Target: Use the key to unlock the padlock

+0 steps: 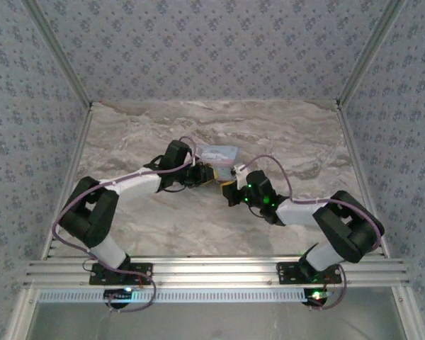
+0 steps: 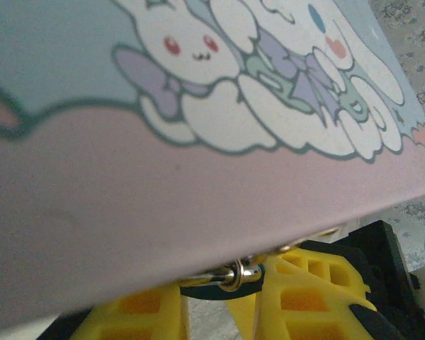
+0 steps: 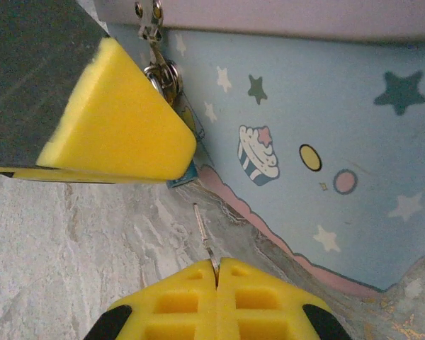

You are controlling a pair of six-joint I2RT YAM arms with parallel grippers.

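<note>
The fingers (image 2: 142,315) of our left gripper (image 2: 219,294) stand narrow and seem clamped on the padlock (image 3: 183,178). It hangs from the clasp on the tin (image 3: 326,106), in the upper left of the right wrist view. We judge that this grip steadies it so the keyhole cannot swing away. Our right gripper (image 3: 216,268) presses its fingers (image 3: 262,294) together on the key (image 3: 204,230) at bottom centre, the thin shank aimed up at the padlock's teal corner and just short of it.
</note>
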